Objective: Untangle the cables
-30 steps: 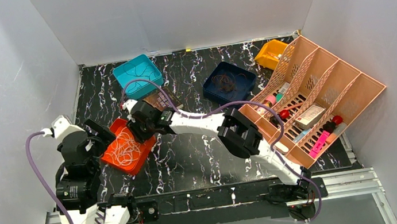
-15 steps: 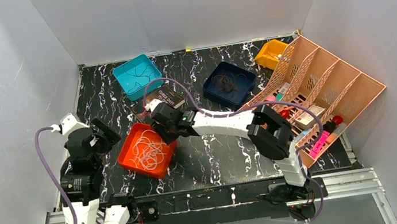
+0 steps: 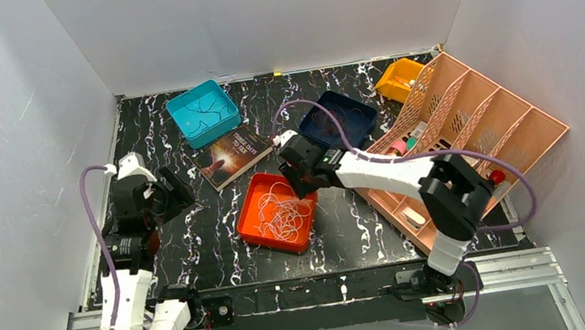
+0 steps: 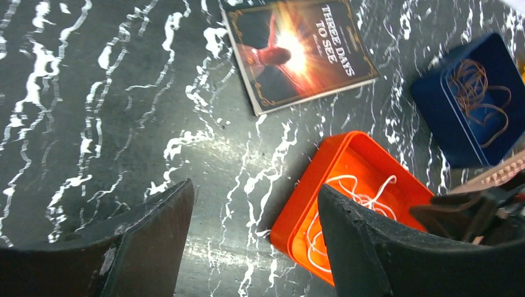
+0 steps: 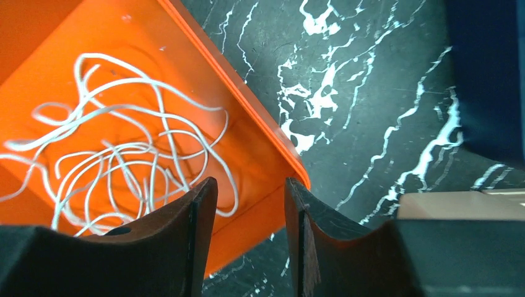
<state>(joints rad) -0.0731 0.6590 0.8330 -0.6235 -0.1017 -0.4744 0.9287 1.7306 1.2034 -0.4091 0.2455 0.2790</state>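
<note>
**A:** Status on the untangling, left to right?

**B:** The left gripper (image 4: 255,185) hangs released over the bare bench (image 3: 149,150), grasping nothing. At the far left, the teal tray (image 3: 179,120) holds a few dark cables (image 3: 201,109), lying loose. The orange tray (image 4: 303,207) sits mid-bench with the whitish cables (image 5: 124,161) inside, heaped in overlapping loops. The right gripper (image 5: 251,182) is part open at that tray's edge. Right of it, the navy tray (image 4: 433,117) holds the brown cables (image 4: 473,83), also coiled on themselves.

**A:** So how far along?

**B:** My judgement is that the colours are already apart, one colour per tray, so the main separation looks done. What is left, if anything, is inside the trays. The whitish heap crosses itself many times, and I cannot tell whether it is one strand or several. The same goes for the brown coil. No cable is in either gripper.

**A:** Any writing to log?

**B:** A book (image 4: 297,55) lies between the teal and orange trays, and its cover title reads "THREE DAYS TO SEE". There is a smaller line beneath the title that is too fine to read. The trays carry no markings that I can see. The items in the peach rack (image 3: 513,115) at the far right may have labels, but they are too small to make out.
</note>
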